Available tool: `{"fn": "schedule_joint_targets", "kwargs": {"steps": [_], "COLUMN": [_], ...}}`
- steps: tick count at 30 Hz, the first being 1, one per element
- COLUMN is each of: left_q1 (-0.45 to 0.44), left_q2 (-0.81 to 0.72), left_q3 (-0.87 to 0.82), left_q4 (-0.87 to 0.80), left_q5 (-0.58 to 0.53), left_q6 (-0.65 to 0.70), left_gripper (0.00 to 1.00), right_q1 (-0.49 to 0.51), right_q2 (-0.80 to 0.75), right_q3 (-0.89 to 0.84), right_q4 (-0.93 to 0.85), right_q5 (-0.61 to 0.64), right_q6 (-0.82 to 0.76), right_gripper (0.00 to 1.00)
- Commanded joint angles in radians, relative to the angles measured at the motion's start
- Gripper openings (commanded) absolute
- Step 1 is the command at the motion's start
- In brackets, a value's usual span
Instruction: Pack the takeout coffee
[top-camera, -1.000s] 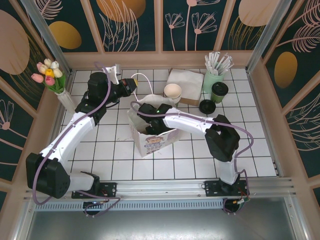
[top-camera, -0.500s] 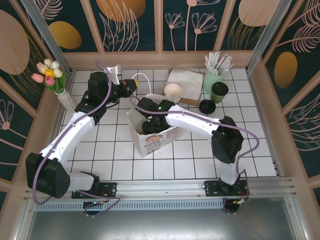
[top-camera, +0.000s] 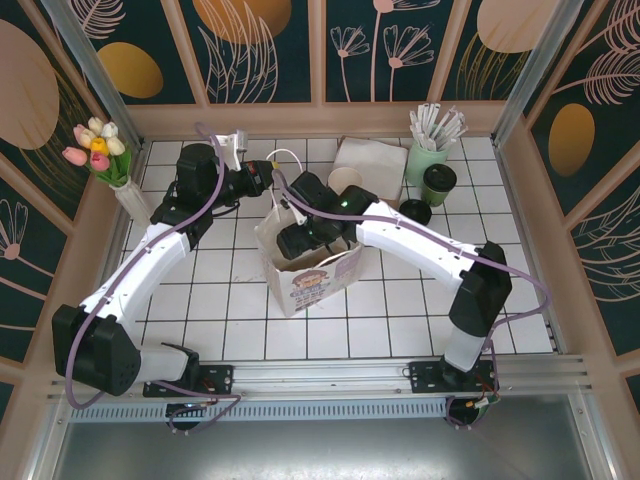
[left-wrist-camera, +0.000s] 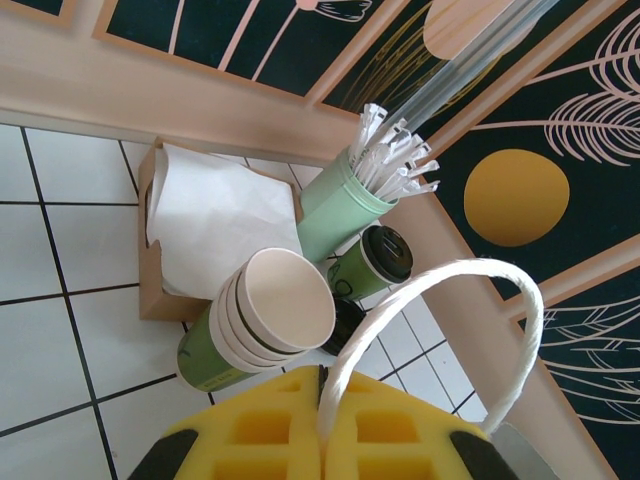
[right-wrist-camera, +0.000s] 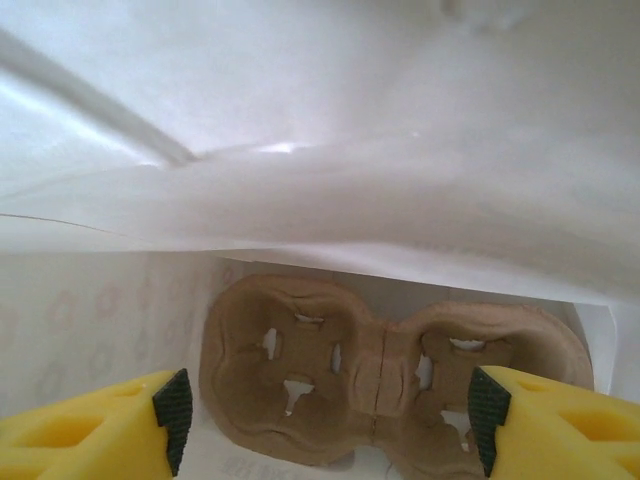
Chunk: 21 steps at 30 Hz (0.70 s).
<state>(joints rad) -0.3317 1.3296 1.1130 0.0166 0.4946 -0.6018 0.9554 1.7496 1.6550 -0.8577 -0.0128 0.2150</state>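
The takeout coffee (top-camera: 438, 183), a small green cup with a dark lid, stands at the back right beside the straw pot; the left wrist view has it too (left-wrist-camera: 375, 265). The white paper bag (top-camera: 310, 280) stands open mid-table. My left gripper (top-camera: 265, 172) (left-wrist-camera: 325, 385) is shut on the bag's white rope handle (left-wrist-camera: 440, 290) and holds it up. My right gripper (top-camera: 303, 243) (right-wrist-camera: 330, 425) reaches down into the bag, jaws open and holding nothing. Below it a brown cardboard cup carrier (right-wrist-camera: 380, 370) lies flat on the bag's bottom.
A stack of open green cups (top-camera: 345, 181) (left-wrist-camera: 265, 320) stands just behind the bag. A loose black lid (top-camera: 413, 212), a mint-green straw pot (top-camera: 430, 150) and a napkin tray (top-camera: 370, 158) are at the back right. A tulip vase (top-camera: 110, 165) stands far left.
The right arm has stretched out, its elbow swinging right and its wrist shifting toward the back over the bag's mouth. The left arm still holds the handle in place.
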Motion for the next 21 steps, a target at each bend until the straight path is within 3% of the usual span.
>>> {"fn": "schedule_joint_targets", "kwargs": {"steps": [1,8,14,21], "left_q1": [0.003,0.003,0.003,0.003], "left_q2": [-0.009,-0.011,-0.025,-0.025], "left_q3": [0.015,0.007,-0.012,-0.006], "left_q4": [-0.016,0.011,0.031,0.020], "left_q5": [0.029,0.083,0.127,0.166], "left_q6": [0.026,0.029,0.051,0.071], "left_gripper": [0.00,0.00,0.00,0.00], "right_q1": [-0.007,-0.060,-0.138,-0.209], "right_q2": [-0.060,-0.155,-0.200,-0.190], "right_q3": [0.044,0.074,0.033,0.045], "right_q4": [0.003,0.034,0.175,0.173], "right_q5": [-0.023,-0.046,-0.074,-0.161], "right_q6": [-0.055,-0.176,-0.334,-0.559], "right_gripper": [0.80,0.90,0.90,0.90]}}
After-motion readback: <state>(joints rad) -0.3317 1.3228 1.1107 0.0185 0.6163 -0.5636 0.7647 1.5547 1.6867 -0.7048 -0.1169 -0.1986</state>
